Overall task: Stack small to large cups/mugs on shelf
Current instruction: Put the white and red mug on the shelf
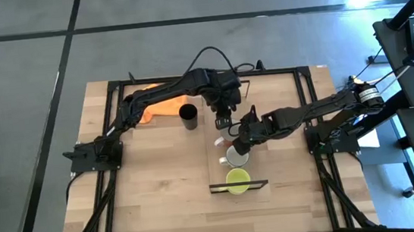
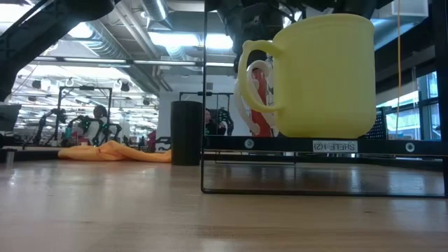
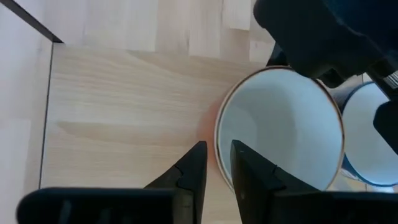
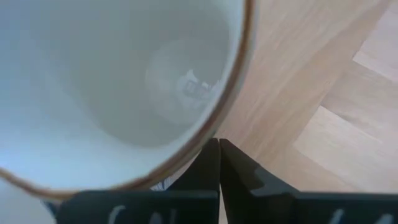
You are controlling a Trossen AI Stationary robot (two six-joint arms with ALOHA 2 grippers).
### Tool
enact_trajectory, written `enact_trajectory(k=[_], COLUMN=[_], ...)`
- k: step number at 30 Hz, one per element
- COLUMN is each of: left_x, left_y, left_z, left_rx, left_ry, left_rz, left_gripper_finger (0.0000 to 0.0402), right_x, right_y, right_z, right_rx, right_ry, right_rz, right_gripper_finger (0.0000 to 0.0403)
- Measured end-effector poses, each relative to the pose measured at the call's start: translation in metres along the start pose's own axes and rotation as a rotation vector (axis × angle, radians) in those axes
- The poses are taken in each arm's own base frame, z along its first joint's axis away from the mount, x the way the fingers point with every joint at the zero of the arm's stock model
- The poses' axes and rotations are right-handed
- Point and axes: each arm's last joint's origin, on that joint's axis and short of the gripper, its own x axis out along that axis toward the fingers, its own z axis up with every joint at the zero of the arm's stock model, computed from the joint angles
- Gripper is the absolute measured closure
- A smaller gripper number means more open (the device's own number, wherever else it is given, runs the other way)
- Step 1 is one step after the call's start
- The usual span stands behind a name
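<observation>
The shelf (image 1: 258, 168) holds the yellow-green mug (image 1: 237, 180) at its near end and the white mug (image 1: 236, 156) behind it. The reddish-brown mug (image 3: 280, 130) stands upright, mouth up, farther back. My left gripper (image 3: 217, 163) is over that mug's rim, fingers nearly shut. My right gripper (image 4: 219, 155) is shut at the mug's outer side (image 4: 186, 155). The black cup (image 1: 188, 118) stands on the table left of the shelf. In the low view the yellow-green mug (image 2: 325, 77) hides most of the others. My left gripper comes from above, pointing down, with its fingertips still above the reddish-brown mug's rim and no wall between them. My right gripper's shut fingertips (image 4: 214, 149) lie against the mug's outer wall just below the rim; I cannot tell whether they touch.
The orange cloth (image 1: 162, 105) lies at the table's far left, behind the black cup (image 2: 187, 133). The two arms meet closely over the shelf's far half. The shelf's dark frame (image 2: 280, 145) stands on the table. Bare wood lies left of and in front of the shelf.
</observation>
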Motion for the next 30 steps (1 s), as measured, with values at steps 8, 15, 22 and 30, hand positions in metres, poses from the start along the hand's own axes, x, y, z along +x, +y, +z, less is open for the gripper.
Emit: enact_trajectory(k=[8, 15, 22, 30], left_x=[0.0001, -0.0001, -0.0005, -0.0005], left_y=[-0.0004, -0.0008, -0.0010, -0.0006], left_z=[-0.0004, 0.0011, 0.0013, -0.0006], left_rx=[0.005, 0.014, 0.015, -0.001], left_ry=[0.005, -0.012, -0.015, 0.005], left_rz=[-0.003, -0.018, -0.025, -0.007], left_gripper_finger=[0.0336, 0.0335, 0.0335, 0.0335], right_x=[0.0001, 0.0001, 0.0001, 0.0002], right_y=[0.0001, 0.0005, 0.0021, -0.0001], right_z=[0.0000, 0.0000, 0.0010, 0.0002], right_rx=[-0.011, -0.007, 0.014, -0.004], right_ry=[0.002, -0.001, -0.015, -0.007], right_rz=[0.001, 0.004, 0.018, -0.004], right_gripper_finger=[0.0400, 0.0400, 0.0400, 0.0400])
